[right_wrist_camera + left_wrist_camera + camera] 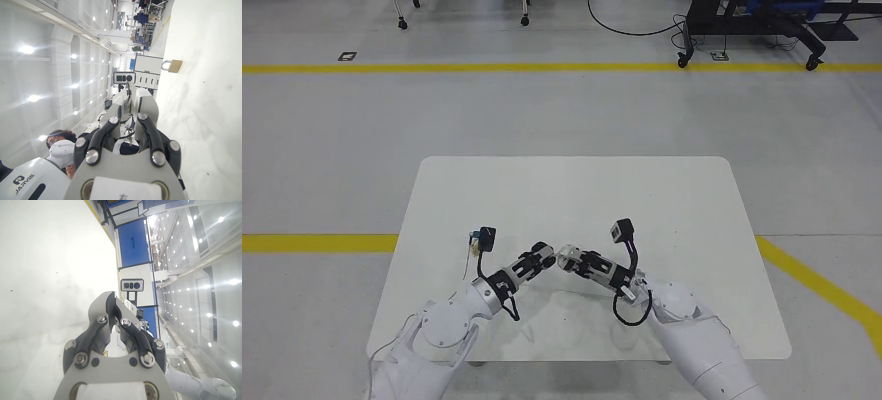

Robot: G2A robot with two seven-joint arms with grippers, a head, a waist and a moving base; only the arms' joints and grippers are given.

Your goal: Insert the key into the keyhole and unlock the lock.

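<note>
A brass padlock with a silver shackle lies on its side on the white table, close beside the left arm's wrist camera. In the top view it looks like the small object by the left arm's wrist. My right gripper is slightly open, and I see no key between its fingers. My left gripper is shut, and I see nothing between its pads. The two grippers, left and right, meet tip to tip above the table's front middle.
The white table has bare surface to the back and to both sides of the arms. Its front edge runs just below the arms. Yellow floor lines and wheeled stands lie beyond the table.
</note>
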